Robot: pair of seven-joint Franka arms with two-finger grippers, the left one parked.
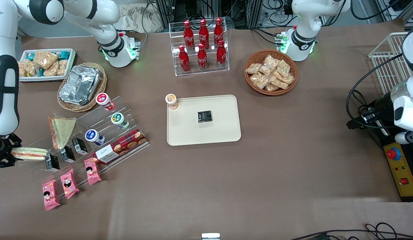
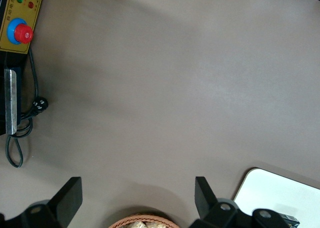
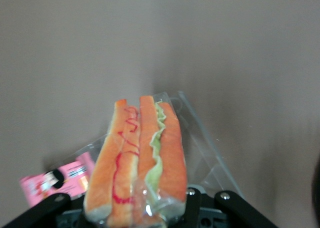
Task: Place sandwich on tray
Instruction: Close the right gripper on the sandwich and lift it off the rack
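brown table (image 1: 276, 173): gripper (image 1: 6, 154) clamps sandwich (image 1: 30, 154), well apart from tray (image 1: 223, 133).

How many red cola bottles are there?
6 red cola bottles, all in the clear acrylic rack: three on its upper step, three lower, nearer the camera. None seems hidden.

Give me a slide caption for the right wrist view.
Robot hand grips clear-wrapped sandwich wedge above brown table, pink snack packet below.

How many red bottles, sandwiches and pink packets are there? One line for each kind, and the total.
Red bottles: 6
Sandwiches: 2 (the sandwich held in the gripper at the working arm's table end; the other wedge nearby)
Pink packets: 3
Total: 11
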